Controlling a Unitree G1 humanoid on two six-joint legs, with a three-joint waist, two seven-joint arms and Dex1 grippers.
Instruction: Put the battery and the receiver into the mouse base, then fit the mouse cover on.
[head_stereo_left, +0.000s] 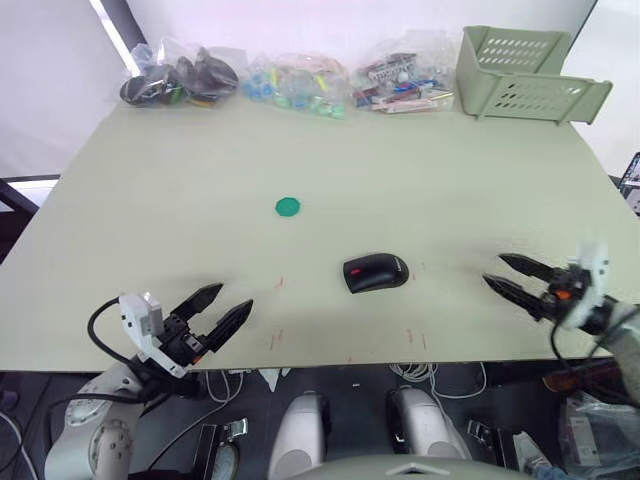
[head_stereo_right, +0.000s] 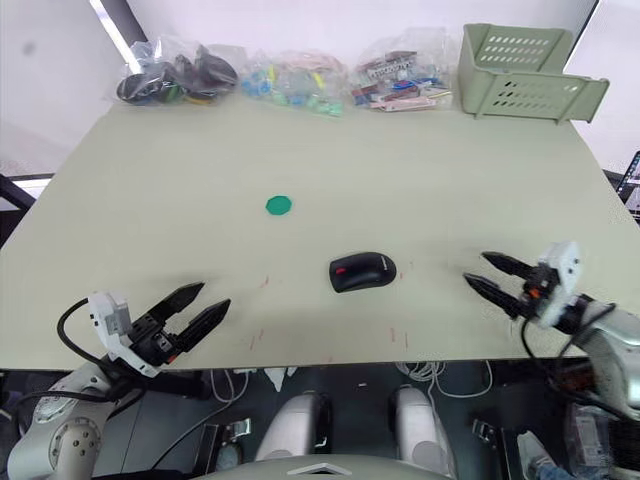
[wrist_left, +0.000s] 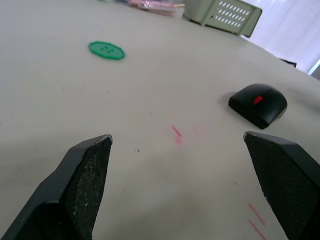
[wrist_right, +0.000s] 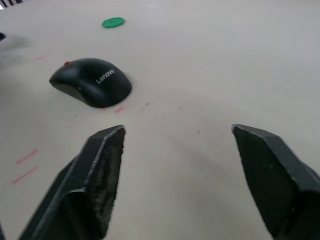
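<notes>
Left gripper (head_stereo_left: 228, 304) and right gripper (head_stereo_left: 512, 274), both spread wide and empty, hover low at the tabletop's (head_stereo_left: 420, 170) near edge. Between them lies the assembled mouse, cover (head_stereo_left: 378, 270) seated on base (wrist_right: 70, 90). Green disc (head_stereo_left: 288, 207) lies beyond.

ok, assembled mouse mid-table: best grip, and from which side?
Pinch the mouse across its two long flanks, coming down from above. The shell is domed and glossy, so top contact would likely slip; the lower side walls are flatter. The right gripper sits nearer, open, and looks the better choice.
</notes>
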